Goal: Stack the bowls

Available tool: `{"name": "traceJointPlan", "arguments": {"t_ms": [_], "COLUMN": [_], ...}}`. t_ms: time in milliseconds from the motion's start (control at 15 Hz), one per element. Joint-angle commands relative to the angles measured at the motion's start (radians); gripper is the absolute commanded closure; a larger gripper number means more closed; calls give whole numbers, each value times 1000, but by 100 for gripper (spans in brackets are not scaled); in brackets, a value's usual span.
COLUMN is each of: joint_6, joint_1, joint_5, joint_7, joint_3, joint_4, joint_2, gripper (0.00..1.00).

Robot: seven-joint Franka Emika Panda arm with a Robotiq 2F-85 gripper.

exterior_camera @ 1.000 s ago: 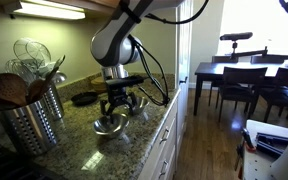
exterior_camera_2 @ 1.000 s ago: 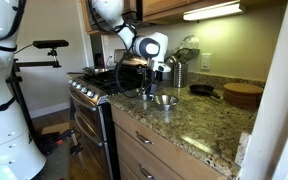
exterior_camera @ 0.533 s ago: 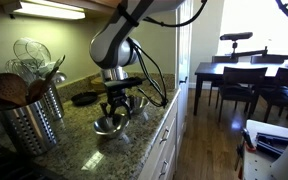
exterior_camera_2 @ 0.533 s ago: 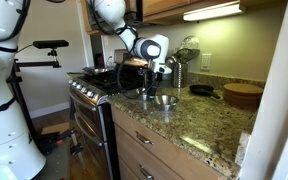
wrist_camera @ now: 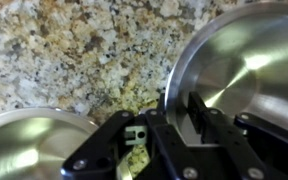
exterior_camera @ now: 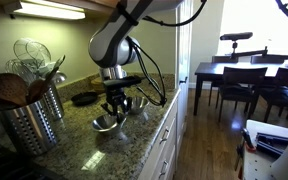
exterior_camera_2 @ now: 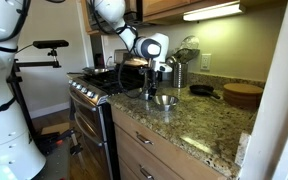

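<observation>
While one bowl (wrist_camera: 29, 145) sits apart, fingers (wrist_camera: 197, 112) straddle the other bowl (wrist_camera: 246, 62).

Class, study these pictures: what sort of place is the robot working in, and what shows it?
Most likely a home kitchen: a speckled granite countertop, a stove beside it, a steel utensil holder with wooden spoons, and a dining table with chairs beyond.

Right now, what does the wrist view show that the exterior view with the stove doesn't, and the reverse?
Only the wrist view: one finger inside one bowl, the other outside its rim, and a second bowl apart from it. Only the exterior view: the stove, utensil holder and black dish. Both: the gripper, a bowl and the speckled counter.
</observation>
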Motion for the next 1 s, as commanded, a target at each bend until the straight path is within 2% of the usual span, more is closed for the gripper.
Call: {"name": "traceJointPlan", "arguments": {"t_ms": [0, 200, 933], "joint_6": [1, 4, -4], "joint_1": [18, 19, 23], "joint_5": [-29, -40, -147], "joint_7": [37, 40, 102], "joint_3": [-20, -24, -63], "joint_4": [3, 3, -13], "joint_2": [-10, -27, -91], "gripper": [95, 92, 92]}}
